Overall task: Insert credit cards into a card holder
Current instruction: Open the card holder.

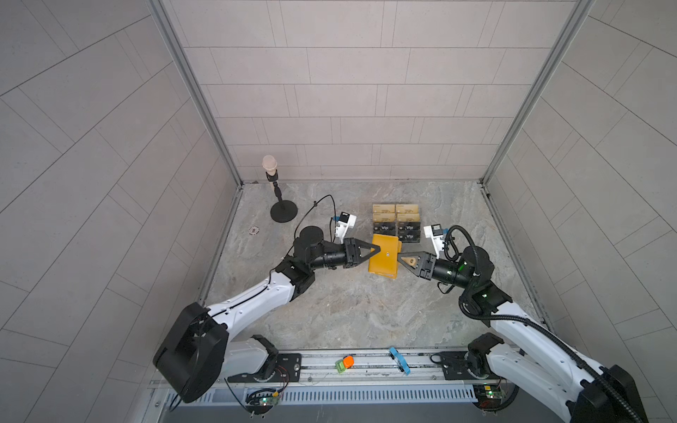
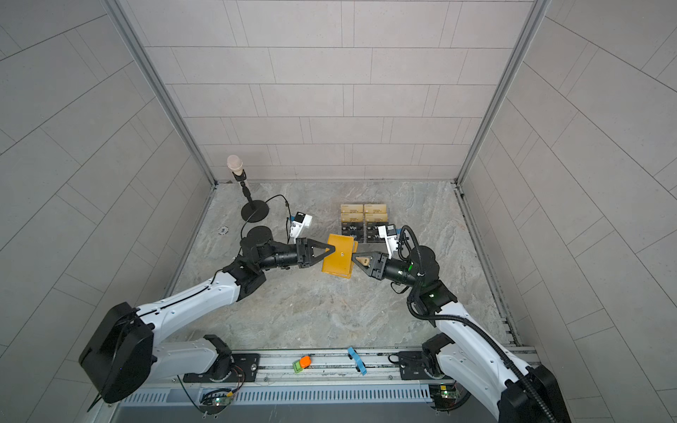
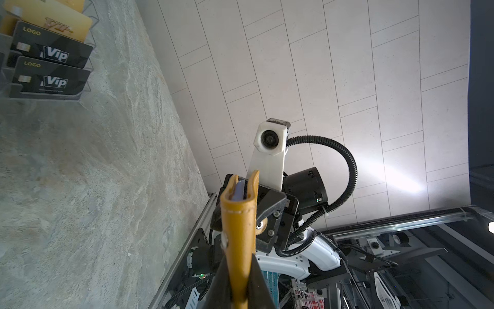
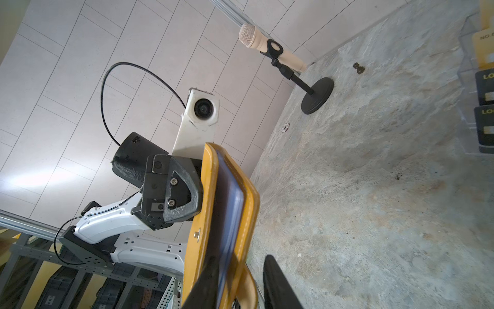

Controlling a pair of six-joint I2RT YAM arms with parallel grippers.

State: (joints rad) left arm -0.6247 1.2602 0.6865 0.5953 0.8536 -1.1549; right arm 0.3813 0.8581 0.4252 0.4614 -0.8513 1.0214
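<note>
The mustard-yellow card holder [image 1: 384, 256] [image 2: 339, 254] hangs above the table between both arms, nearly closed. My left gripper [image 1: 377, 250] [image 3: 239, 267] is shut on its folded spine edge [image 3: 239, 235]. My right gripper [image 1: 400, 255] [image 4: 240, 256] is at the opposite, opening edge. One finger [image 4: 205, 278] sits inside against the blue sleeves [image 4: 230, 208]. The other finger [image 4: 278, 281] stands apart outside the far cover and its snap tab, with a gap showing. Black "Vip" credit cards [image 1: 384, 229] [image 3: 50, 50] [image 4: 485, 85] stand in the stand behind, untouched.
A clear tiered card stand [image 3: 89, 67] holds gold cards [image 1: 384, 209] in its back rows. A microphone on a round base [image 1: 280, 205] [image 4: 267, 42] stands at the back left. The front rail carries an orange-and-green piece [image 1: 345, 362] and a blue clip [image 1: 400, 360].
</note>
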